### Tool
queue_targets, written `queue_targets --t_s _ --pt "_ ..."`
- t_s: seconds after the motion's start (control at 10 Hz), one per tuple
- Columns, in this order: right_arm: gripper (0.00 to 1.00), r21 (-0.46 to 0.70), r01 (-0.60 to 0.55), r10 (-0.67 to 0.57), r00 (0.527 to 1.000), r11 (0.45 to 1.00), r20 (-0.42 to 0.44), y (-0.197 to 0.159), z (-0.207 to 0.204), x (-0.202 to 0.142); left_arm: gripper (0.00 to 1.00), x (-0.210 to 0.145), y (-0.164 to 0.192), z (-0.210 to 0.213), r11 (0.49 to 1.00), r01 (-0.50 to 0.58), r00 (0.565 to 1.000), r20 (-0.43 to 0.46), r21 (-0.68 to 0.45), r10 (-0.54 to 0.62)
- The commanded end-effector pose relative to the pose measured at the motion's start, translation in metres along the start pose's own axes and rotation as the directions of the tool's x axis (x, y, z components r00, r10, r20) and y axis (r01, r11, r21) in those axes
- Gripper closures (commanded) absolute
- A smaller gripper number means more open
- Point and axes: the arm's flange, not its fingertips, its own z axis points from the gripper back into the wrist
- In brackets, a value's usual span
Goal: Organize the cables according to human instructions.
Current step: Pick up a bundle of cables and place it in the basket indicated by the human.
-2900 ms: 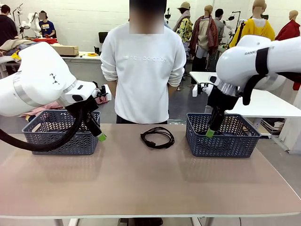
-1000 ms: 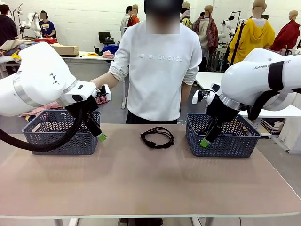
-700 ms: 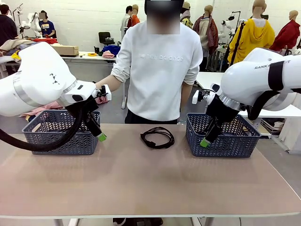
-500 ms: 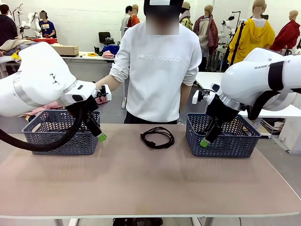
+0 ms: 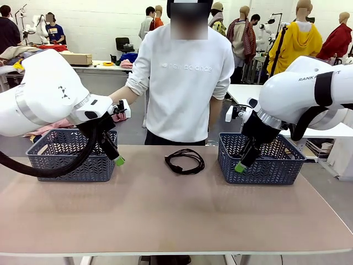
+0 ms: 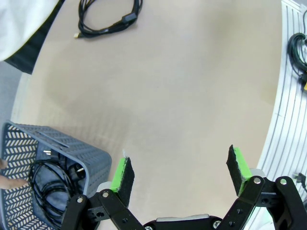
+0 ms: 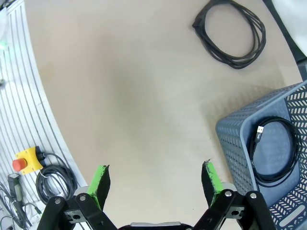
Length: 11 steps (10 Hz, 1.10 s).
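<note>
One coiled black cable point(image 5: 185, 161) lies on the table in front of the human point(image 5: 185, 83), between two baskets; it also shows as cable point(image 6: 108, 17) and cable point(image 7: 235, 33). Another cable point(image 6: 45, 184) rests in the left basket point(image 6: 57, 143), where a hand point(image 6: 8, 181) of the human reaches in. A third cable point(image 7: 273, 148) lies in the right basket point(image 7: 230, 143). My left gripper point(image 5: 118, 160) point(image 6: 180, 170) hangs open beside the left basket point(image 5: 71, 157), holding nothing. My right gripper point(image 5: 240, 167) point(image 7: 156, 182) hangs open by the right basket point(image 5: 259, 160), also holding nothing.
The tan table point(image 5: 176, 215) has free room in front of the baskets. Below its near edge sit a yellow stop button point(image 7: 21, 163) and a grey cord point(image 7: 55, 184). Other tables stand behind the human.
The human has leaned forward and brought one arm from behind the back down toward the left basket. My right gripper dropped slightly lower and nearer the middle early on; both arms have been still over the last second.
</note>
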Motion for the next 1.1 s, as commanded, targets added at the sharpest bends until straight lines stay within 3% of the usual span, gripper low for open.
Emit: queue_targets --t_s 0.0,0.4,0.7,1.0 --pt "0.00 0.000 -0.003 0.003 1.000 1.000 -0.015 -0.003 0.003 0.003 0.00 0.000 0.000 0.000 1.000 0.000 1.000 0.000 0.000 0.000" --pt "0.00 0.000 -0.003 0.003 1.000 1.000 -0.015 -0.003 0.003 0.003 0.00 0.073 0.040 -0.030 0.969 0.245 0.952 -0.184 -0.019 -0.244" --pt "0.00 0.000 -0.003 0.003 1.000 1.000 -0.015 -0.003 0.003 0.003 0.00 0.136 0.055 -0.069 0.892 0.450 0.852 -0.279 -0.043 -0.443" --pt "0.00 0.000 -0.003 0.003 1.000 1.000 -0.015 -0.003 0.003 0.003 0.00 0.174 0.066 -0.109 0.839 0.536 0.784 -0.317 -0.089 -0.534"
